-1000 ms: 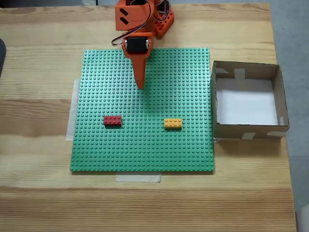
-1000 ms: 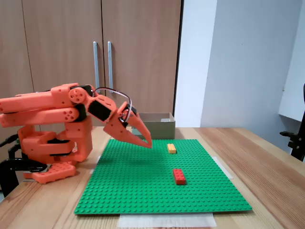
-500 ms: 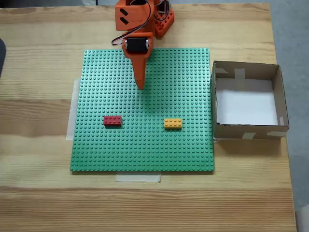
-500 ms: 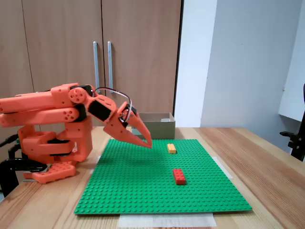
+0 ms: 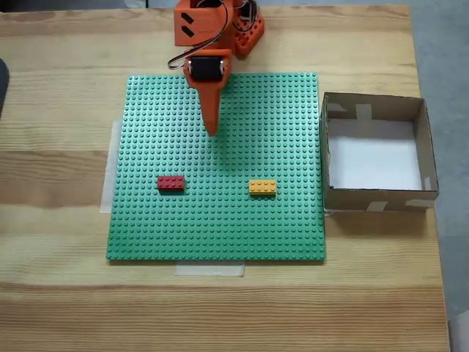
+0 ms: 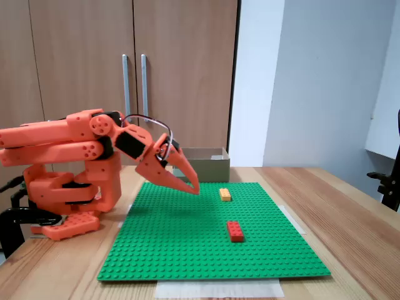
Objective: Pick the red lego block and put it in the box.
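The red lego block (image 5: 171, 182) lies flat on the green baseplate (image 5: 293, 235), left of its middle in the top-down fixed view; the side fixed view shows the red lego block (image 6: 235, 230) toward the plate's near edge. The box (image 5: 425, 147) of brown cardboard with a white floor stands right of the plate, and its wall (image 6: 206, 167) shows behind the arm from the side. My orange gripper (image 5: 212, 130) hangs shut and empty above the plate's far half, well short of the brick; from the side the gripper (image 6: 193, 187) points down at a slant.
A yellow-orange brick (image 5: 262, 187) sits on the plate to the right of the red one, also seen from the side (image 6: 225, 194). The arm's orange base (image 6: 69, 200) stands at the far table edge. Wooden cabinet doors (image 6: 131, 75) rise behind.
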Controlling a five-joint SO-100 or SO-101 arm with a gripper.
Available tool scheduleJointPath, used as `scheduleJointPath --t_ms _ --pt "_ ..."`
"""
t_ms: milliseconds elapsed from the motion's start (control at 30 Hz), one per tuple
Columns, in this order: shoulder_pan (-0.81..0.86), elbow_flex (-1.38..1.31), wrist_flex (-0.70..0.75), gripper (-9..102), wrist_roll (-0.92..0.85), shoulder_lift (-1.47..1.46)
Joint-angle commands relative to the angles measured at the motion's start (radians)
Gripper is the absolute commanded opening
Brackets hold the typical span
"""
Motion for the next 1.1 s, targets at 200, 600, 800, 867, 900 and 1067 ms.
scheduleJointPath --t_ms 200,600,800,867,900,1067 --pt "-0.008 0.005 -0.008 -1 0.006 -0.008" --pt "0.021 -0.172 -0.018 -1 0.014 -0.158" --pt "0.028 -0.314 0.057 -1 0.014 -0.267" --pt "0.029 -0.364 0.095 -1 0.008 -0.305" --pt "0.031 -0.385 0.109 -1 0.003 -0.324" --pt "0.051 -0.538 0.181 -1 0.000 -0.448"
